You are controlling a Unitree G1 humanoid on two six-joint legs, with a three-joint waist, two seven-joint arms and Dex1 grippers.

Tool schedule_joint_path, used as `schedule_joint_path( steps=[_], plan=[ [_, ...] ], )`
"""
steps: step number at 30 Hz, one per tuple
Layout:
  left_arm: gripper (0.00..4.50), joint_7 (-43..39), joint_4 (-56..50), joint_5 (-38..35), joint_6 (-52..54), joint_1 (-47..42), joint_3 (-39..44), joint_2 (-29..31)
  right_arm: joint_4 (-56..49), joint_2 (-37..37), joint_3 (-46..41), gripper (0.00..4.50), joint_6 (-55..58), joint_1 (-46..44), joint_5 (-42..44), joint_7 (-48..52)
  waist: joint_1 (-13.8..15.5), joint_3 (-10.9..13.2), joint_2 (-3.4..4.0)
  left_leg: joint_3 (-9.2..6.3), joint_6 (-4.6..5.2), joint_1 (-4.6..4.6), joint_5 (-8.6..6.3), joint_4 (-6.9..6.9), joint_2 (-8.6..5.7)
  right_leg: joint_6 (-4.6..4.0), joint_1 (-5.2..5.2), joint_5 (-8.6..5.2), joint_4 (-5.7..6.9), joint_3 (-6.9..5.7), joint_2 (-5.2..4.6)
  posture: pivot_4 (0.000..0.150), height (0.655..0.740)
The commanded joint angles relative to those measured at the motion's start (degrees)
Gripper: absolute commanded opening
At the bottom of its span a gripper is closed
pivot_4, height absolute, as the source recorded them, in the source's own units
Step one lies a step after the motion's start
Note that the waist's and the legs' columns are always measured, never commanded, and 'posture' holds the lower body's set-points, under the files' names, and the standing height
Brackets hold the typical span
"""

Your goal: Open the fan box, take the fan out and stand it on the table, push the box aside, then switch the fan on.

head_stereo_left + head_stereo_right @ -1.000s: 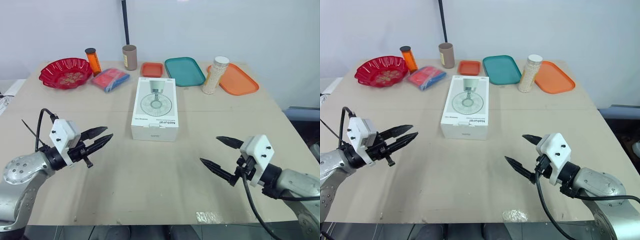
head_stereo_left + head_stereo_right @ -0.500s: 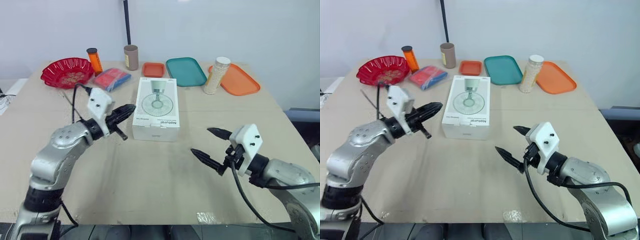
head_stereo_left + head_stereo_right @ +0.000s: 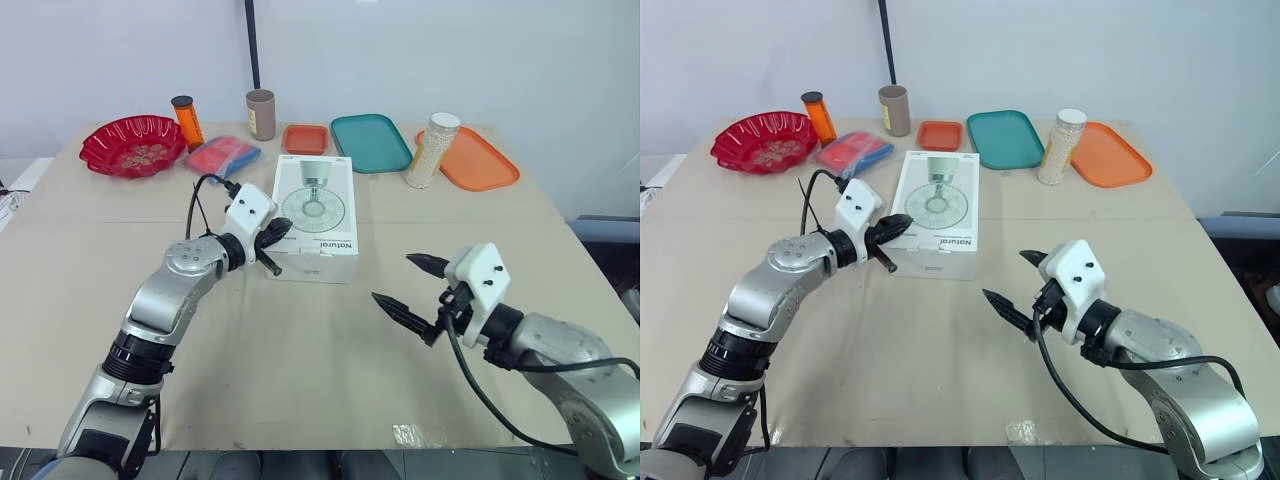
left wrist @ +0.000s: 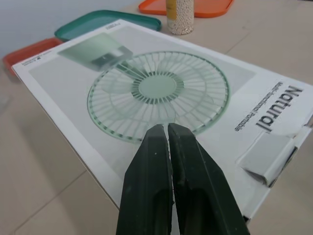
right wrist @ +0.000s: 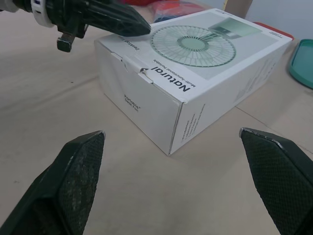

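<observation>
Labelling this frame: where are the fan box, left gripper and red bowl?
fan box (image 3: 312,205): left eye view, printed top face.
left gripper (image 3: 285,229): left eye view, closed fingertips.
red bowl (image 3: 105,160): left eye view, side wall.

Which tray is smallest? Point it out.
The red-orange tray, left of the teal tray; that and the orange tray are clearly larger.

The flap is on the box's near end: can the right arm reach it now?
Probably yes. The right gripper, jaws open, faces the near end of the fan box across bare table; the left gripper sits at its left top edge, aside.
</observation>
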Motion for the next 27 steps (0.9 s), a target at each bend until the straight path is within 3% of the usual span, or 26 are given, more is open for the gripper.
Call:
schedule_joint_path(
  steps=[1,7,14,27],
  plan=[
    [0.2,-0.3,1.6,2.6,-1.4,-2.4,-0.4,-0.9,-2.4,0.3,2.7,4.5,2.1,-5.4,-0.4,-2.5,0.0,0.0,0.0,-0.01,-0.01,0.0,0.0,0.0,-0.01,0.0,0.01,0.0,0.0,-0.01,-0.01,0.15,0.74],
    [0.2,-0.6,1.8,3.4,-1.5,-2.7,-0.2,-2.9,1.6,3.5,12.9,4.5,4.6,-16.6,-4.5,-5.8,-0.1,0.0,0.01,-0.02,-0.03,-0.02,0.02,0.0,0.0,0.0,-0.02,0.0,0.0,-0.01,-0.01,0.15,0.74],
    [0.2,-0.4,2.0,4.6,-1.4,-2.6,0.2,-4.0,13.2,7.7,22.9,4.5,3.6,-27.9,-12.5,-5.2,0.1,0.0,0.01,-0.03,-0.05,-0.09,0.04,0.01,-0.01,0.0,-0.05,0.01,0.0,-0.07,-0.06,0.15,0.74],
    [0.2,0.8,0.5,5.2,-0.7,-2.0,0.5,-5.4,24.3,11.3,24.7,4.5,-3.7,-29.5,-20.4,-3.3,0.0,0.0,0.02,-0.06,-0.05,-0.13,0.04,0.03,-0.01,-0.01,-0.1,0.01,0.04,-0.1,-0.07,0.15,0.74]
  ],
)
